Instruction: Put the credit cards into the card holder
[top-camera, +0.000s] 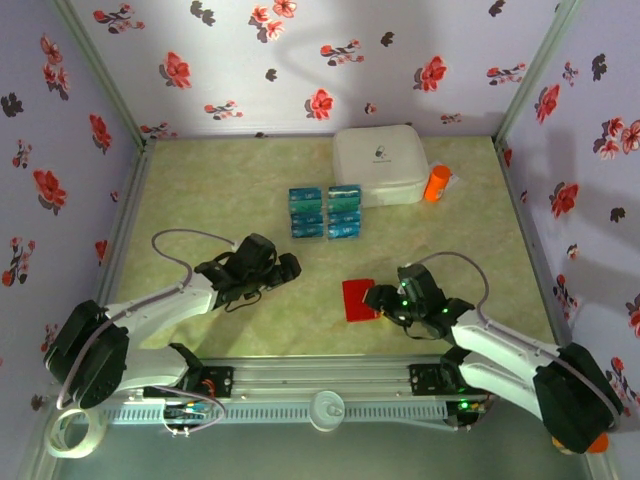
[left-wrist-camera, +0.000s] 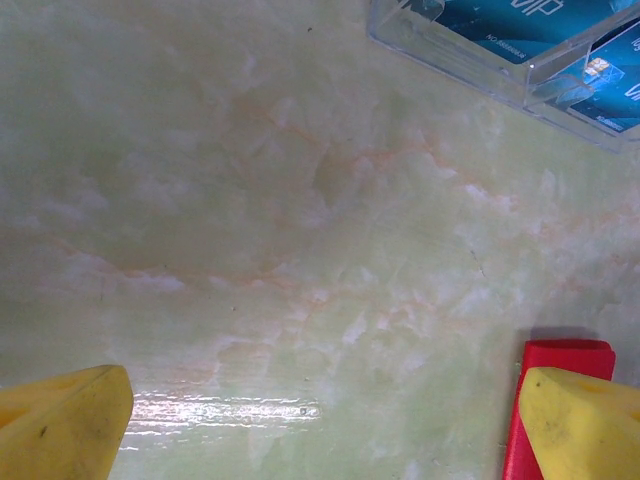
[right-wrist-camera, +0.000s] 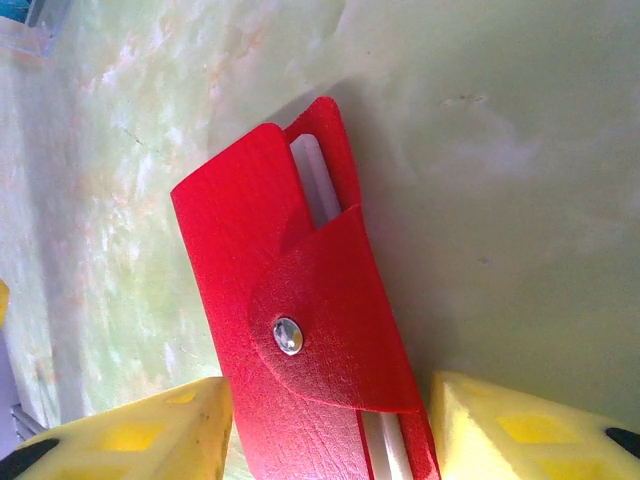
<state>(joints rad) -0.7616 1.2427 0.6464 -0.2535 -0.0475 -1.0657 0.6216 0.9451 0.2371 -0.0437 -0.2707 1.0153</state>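
- The right gripper is closing on the card holder across its width, with one yellow finger by each long edge. The card holder is sitting well apart from the white case, on the case's near side toward the arm bases.
- The flap is lying closed over the holder's face, fastened by the silver snap. I am judging the step in hand to be steadying the holder so it can be opened; no card is going in yet.
- The left gripper is hanging with its jaws wide apart and nothing between them. It is also on the near side of the white case, off to the case's left, and a red corner of the holder is showing by one of its fingers.
- The credit cards are lying in a clear tray just beside the white case at its near left corner, well apart from the holder.
- To do this well, the right grip is best sitting low on the holder, leaving the flap's rounded free edge exposed. Whether one finger is pinning the flap's lower corner, I cannot tell.
- The left fingers are best arriving at the flap's lip rather than on the snap, then peeling away from the face while the right gripper is resisting.
- Squeezing too hard is risking bowing the thin holder and pinching its pale pockets shut.
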